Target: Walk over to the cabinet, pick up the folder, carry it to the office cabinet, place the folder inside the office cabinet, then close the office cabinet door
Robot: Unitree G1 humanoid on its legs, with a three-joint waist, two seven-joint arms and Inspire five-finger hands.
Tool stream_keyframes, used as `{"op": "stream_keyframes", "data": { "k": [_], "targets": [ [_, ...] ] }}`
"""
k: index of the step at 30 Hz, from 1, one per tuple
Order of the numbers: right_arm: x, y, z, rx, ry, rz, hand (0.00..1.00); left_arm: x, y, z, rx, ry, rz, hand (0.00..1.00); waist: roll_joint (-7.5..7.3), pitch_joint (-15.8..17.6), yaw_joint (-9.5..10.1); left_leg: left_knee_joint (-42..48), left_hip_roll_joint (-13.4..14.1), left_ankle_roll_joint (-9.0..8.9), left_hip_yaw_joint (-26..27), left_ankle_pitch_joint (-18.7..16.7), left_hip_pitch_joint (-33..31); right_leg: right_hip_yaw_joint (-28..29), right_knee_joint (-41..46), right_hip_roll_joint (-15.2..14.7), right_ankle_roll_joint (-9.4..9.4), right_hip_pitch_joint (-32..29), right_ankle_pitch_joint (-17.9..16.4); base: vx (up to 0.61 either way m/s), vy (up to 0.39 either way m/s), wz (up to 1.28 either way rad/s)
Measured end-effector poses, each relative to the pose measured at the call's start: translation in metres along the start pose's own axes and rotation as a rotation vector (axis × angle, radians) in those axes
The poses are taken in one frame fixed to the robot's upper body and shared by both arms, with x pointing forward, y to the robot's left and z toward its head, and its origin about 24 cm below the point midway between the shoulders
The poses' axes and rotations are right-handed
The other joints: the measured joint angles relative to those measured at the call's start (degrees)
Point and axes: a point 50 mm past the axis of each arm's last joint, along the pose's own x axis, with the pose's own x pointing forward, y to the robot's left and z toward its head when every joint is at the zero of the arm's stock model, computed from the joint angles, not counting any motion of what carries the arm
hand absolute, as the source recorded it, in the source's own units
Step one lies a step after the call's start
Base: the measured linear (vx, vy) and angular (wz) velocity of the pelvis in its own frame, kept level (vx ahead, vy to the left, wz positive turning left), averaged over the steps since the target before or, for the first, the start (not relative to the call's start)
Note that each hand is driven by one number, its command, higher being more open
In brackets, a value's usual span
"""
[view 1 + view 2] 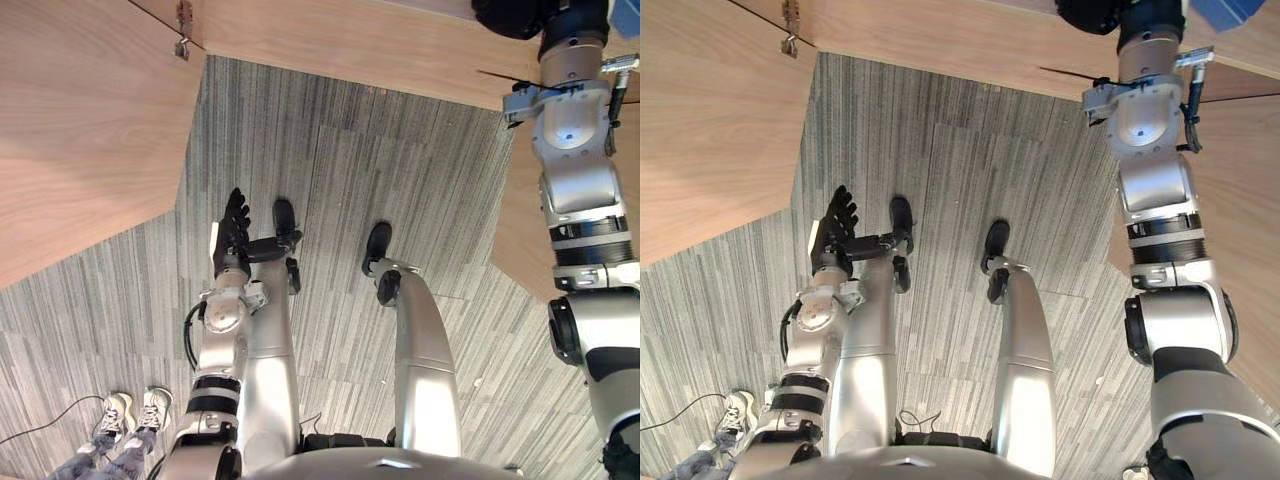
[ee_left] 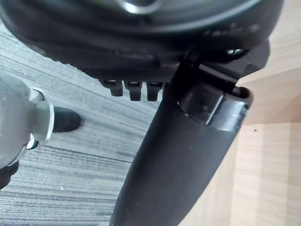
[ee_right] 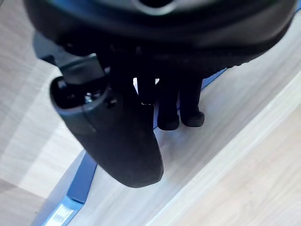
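1. Up at the top right of the head views, the right hand is raised against pale wooden panelling, with a corner of the blue folder showing just beside it.
2. Seen from the right wrist, the folder appears as a narrow blue band lying against a light wooden surface; a small pale label sits near one end of the band.
3. That hand's fingers point fairly straight down across the band, and their tips show against the bare wood just past it.
4. Its thumb stands in front of the band, close beside the fingers (the blue passes behind both).
5. Whether thumb and fingers actually pinch the folder or merely rest by it, I cannot tell.
6. Down by the robot's side, the left hand hangs over the grey striped carpet, fingers straight and slack, holding nothing, well apart from the folder.
7. A large wooden cabinet panel stands to the left, with a small metal fitting at its upper edge.
8. A person's pale shoes stand on the carpet at the lower left.
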Motion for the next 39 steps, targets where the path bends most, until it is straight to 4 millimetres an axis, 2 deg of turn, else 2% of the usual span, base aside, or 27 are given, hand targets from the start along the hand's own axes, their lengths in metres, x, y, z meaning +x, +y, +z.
{"op": "stream_keyframes", "data": {
  "k": [7, 13, 17, 24, 29, 30, 33, 35, 36, 38, 39],
  "targets": [
    [0.004, -0.016, -0.009, 0.008, 0.061, -0.081, 0.0, 0.007, 0.005, 0.006, -0.021, -0.009, 0.037, 1.0, 0.0, 0.0, -0.61, 0.0, 0.1, 0.0, 0.0, 0.0, -0.1, 0.0, -0.5, 0.1, 0.02, 0.0, 0.0, 0.0, 0.0, 0.0],
    [0.016, -0.032, -0.011, 0.068, 0.124, -0.179, 0.0, 0.01, 0.005, 0.007, -0.027, -0.003, 0.049, 1.0, 0.0, 0.0, -1.01, 0.0, 0.4, 0.01, 0.0, 0.0, -0.5, 0.0, -0.7, 0.3, 0.14, -0.2, 0.2, 0.0, 0.0, 0.0],
    [0.026, -0.032, -0.006, 0.131, 0.141, -0.214, 0.0, 0.01, 0.008, 0.007, -0.052, 0.0, 0.071, 1.0, 0.02, 0.0, -1.5, -0.2, 0.5, 0.01, 0.0, 0.0, -0.5, 0.0, -0.9, 0.5, 0.11, -0.2, 0.3, 0.0, 0.0, 0.0],
    [0.032, -0.032, -0.004, 0.247, 0.178, -0.236, 0.0, 0.01, 0.007, 0.005, -0.1, 0.008, 0.084, 1.0, 0.17, 0.1, -1.66, -0.4, 0.7, 0.02, 0.3, 0.5, 0.0, 0.3, -1.0, 0.7, 0.06, -0.2, 0.9, 0.0, -0.001, -0.02],
    [0.031, -0.035, 0.0, 0.265, 0.159, -0.263, 0.0, 0.009, 0.004, 0.003, -0.108, 0.015, 0.081, 1.0, 0.17, 0.1, -1.64, -0.2, 0.8, 0.08, 0.3, 0.7, 0.4, 0.4, -0.4, 0.7, -0.02, 0.1, 0.9, 0.0, 0.0, 0.0],
    [0.029, -0.035, 0.001, 0.275, 0.149, -0.268, 0.0, 0.008, 0.004, 0.003, -0.109, 0.016, 0.08, 1.0, 0.17, 0.1, -1.63, -0.2, 0.9, 0.08, 0.2, 0.7, 0.6, 0.3, -0.4, 0.8, -0.02, 0.3, 0.9, 0.0, 0.0, 0.0],
    [0.003, -0.031, -0.002, 0.323, 0.117, -0.284, 0.0, 0.008, -0.001, 0.001, -0.109, 0.033, 0.069, 1.0, 0.17, 0.1, -1.49, -0.2, 1.0, 0.08, 0.3, 0.7, 2.7, 0.3, -0.4, 0.9, -0.02, 2.4, 0.9, 0.0, 0.0, 0.0],
    [-0.029, -0.021, -0.011, 0.348, 0.109, -0.282, 0.0, 0.007, -0.004, 0.0, -0.098, 0.036, 0.051, 1.0, 0.16, 0.1, -1.54, -0.5, 1.0, -0.04, 0.4, 0.4, 5.3, 0.3, -0.6, 0.9, -0.03, 4.9, 0.8, 0.0, 0.0, 0.0],
    [-0.037, -0.019, -0.013, 0.358, 0.112, -0.284, 0.0, 0.007, -0.005, 0.0, -0.094, 0.035, 0.047, 1.0, 0.17, 0.1, -1.59, -0.5, 1.0, -0.02, 0.4, 0.4, 5.8, 0.3, -0.7, 0.9, -0.03, 5.5, 0.8, -0.01, 0.015, -0.05],
    [-0.07, -0.011, -0.022, 0.387, 0.141, -0.288, 0.0, 0.007, -0.007, -0.001, -0.06, 0.04, 0.034, 1.0, 0.18, 0.1, -1.74, -0.2, 1.2, 0.22, 1.0, -0.8, 8.0, 0.3, -1.1, 0.9, 0.1, 7.8, 0.1, -0.01, 0.023, -0.07],
    [-0.077, -0.009, -0.025, 0.392, 0.152, -0.285, 0.0, 0.006, -0.007, -0.002, -0.057, 0.045, 0.032, 1.0, 0.17, 0.0, -1.87, -0.3, 1.2, 0.29, 1.2, -0.9, 8.7, 0.4, -1.2, 0.8, 0.14, 8.5, 0.1, 0.01, 0.027, -0.08]
  ]
}}
